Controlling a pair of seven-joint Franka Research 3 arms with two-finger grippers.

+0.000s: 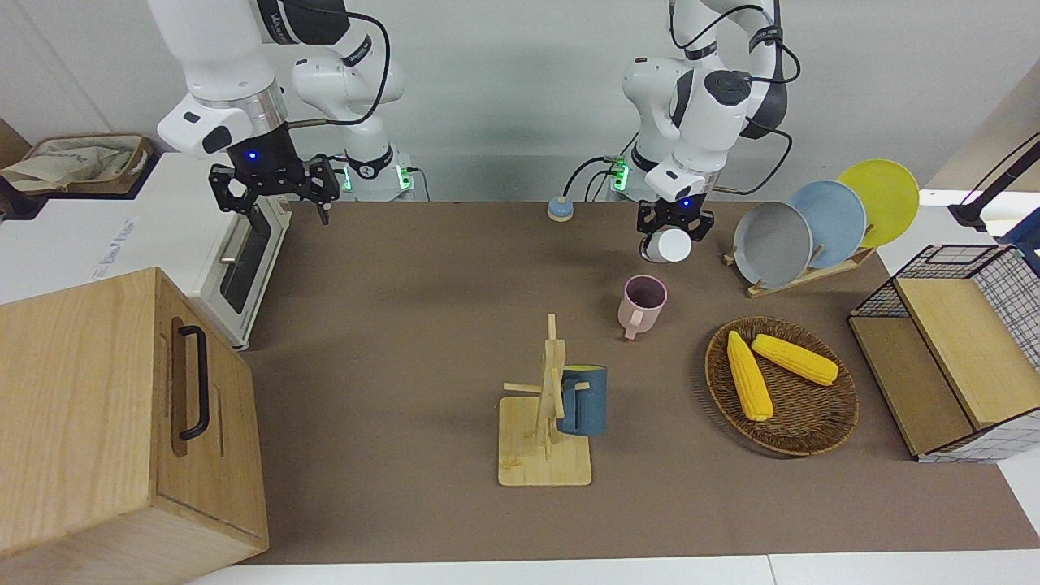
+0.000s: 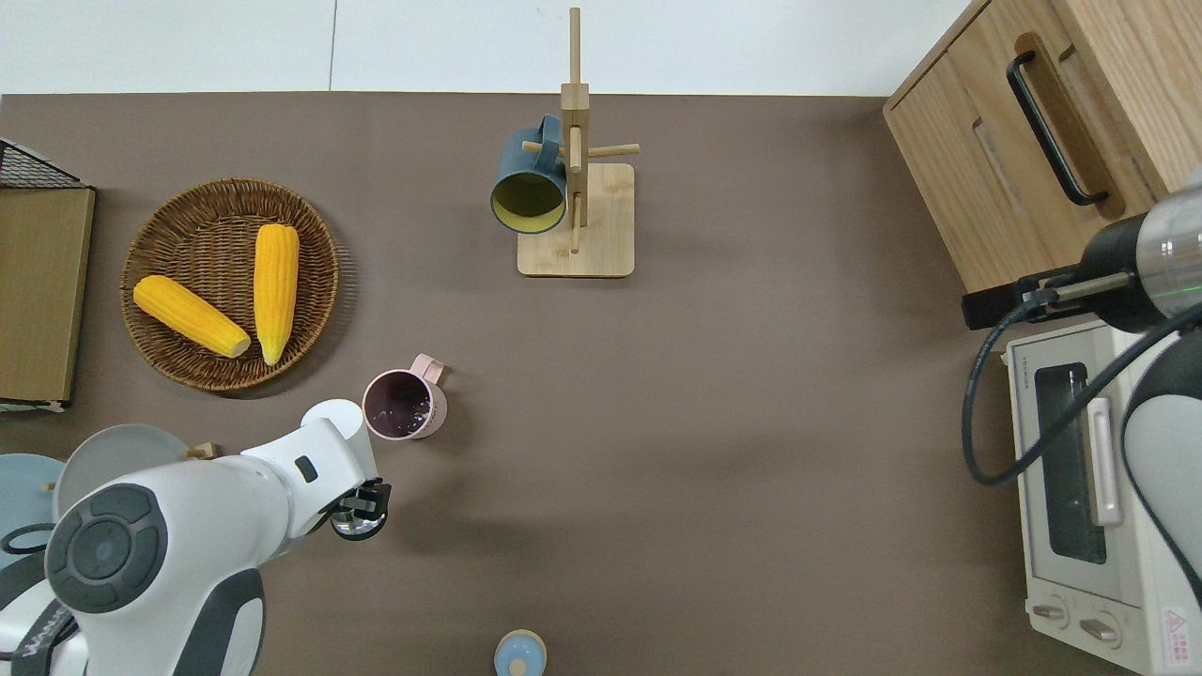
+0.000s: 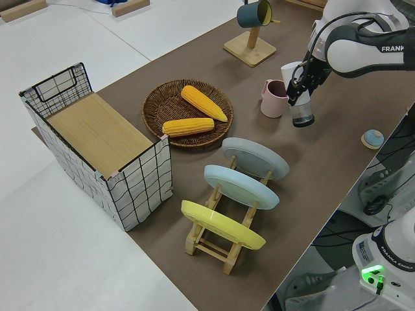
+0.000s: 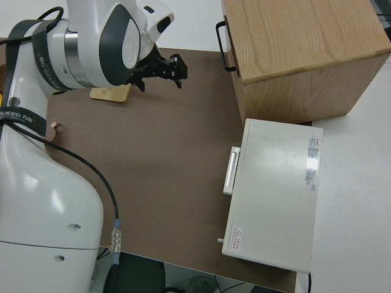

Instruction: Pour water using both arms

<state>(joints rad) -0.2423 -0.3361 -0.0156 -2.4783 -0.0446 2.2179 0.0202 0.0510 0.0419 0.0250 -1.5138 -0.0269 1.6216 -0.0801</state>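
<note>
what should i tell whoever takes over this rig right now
Left gripper: jaws shut on a white cup, tipped on its side in the air, beside the pink mug standing upright on the brown table mat.
Right gripper: jaws open, holding nothing, up near the white toaster oven.
Done: white cup picked up and tilted.
Left: whether water has reached the pink mug cannot be told; then set the cup down.

Bright, even overhead light; soft shadows beside objects on the table point(image 1: 406, 325); views sharp, no glare.
</note>
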